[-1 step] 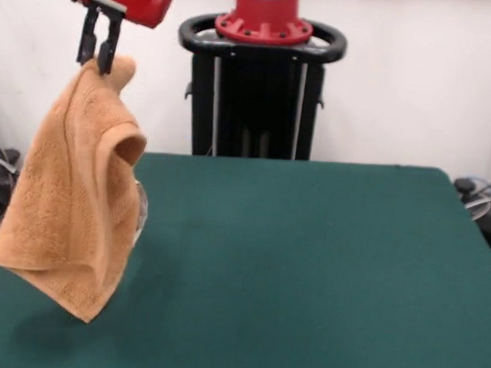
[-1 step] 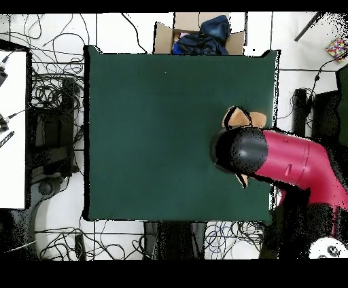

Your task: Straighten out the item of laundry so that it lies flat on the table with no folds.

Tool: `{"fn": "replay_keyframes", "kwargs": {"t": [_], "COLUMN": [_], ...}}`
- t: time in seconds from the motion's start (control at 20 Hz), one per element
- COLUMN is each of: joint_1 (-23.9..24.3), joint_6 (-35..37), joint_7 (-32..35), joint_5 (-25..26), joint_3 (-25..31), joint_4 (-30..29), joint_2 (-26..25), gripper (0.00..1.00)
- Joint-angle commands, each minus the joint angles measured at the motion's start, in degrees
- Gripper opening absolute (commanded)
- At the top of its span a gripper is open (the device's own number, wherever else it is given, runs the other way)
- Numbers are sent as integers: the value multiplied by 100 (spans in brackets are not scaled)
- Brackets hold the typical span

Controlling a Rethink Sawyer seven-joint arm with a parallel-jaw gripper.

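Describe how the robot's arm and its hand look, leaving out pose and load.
The arm is a thick, rounded red shell with a black end cap seen from above. The hand is a small grey plate carrying two slim black fingers. No markings or loose cables show.

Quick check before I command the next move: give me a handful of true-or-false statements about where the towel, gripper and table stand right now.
1. The gripper is shut on a corner of the towel. True.
2. The towel lies flat on the table. False: it hangs from the gripper in folds, only its lower part near the table.
3. The towel hangs at one side edge of the table, not over the middle. True.
4. A second towel lies in the middle of the table. False: the green top there is bare.
5. A cardboard box of cloth stands beyond one table edge in the overhead view. True.
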State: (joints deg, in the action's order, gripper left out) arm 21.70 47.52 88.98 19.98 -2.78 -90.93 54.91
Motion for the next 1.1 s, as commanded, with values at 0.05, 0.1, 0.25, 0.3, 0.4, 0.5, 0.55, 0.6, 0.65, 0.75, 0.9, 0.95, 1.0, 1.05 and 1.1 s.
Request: {"fn": "replay_keyframes", "kwargs": {"t": [0.05,0.1,0.25,0.3,0.4,0.5,0.55,0.6,0.65,0.75,0.9,0.95,1.0,1.05,1.1], "joint_1": [-523,-598,-688,-693,-804,-828,-761,-722,-703,-664,-778,-846,-907,-983,-1008], "joint_6": [-982,-1229,-1622,-1749,-1737,-1842,-1991,-2165,-2246,-2356,-2244,-2283,-2413,-2565,-2676], "joint_7": [680,882,1132,1158,1228,1226,1223,1228,1177,1101,1097,1203,1349,1435,1457], "joint_5": [169,163,-57,-147,-251,-404,-552,-663,-733,-897,-1127,-1221,-1327,-1371,-1415], "joint_3": [335,309,368,403,364,417,518,604,688,869,963,960,959,949,985], "joint_4": [-1211,-1311,-1590,-1713,-1789,-1923,-2057,-2171,-2223,-2325,-2340,-2362,-2415,-2428,-2460], "joint_2": [-101,-218,-535,-619,-800,-996,-1108,-1180,-1250,-1409,-1546,-1584,-1612,-1661,-1702], "gripper": [0,0,0,0,0,0,0,0,0,0,0,0,0,0,0]}}
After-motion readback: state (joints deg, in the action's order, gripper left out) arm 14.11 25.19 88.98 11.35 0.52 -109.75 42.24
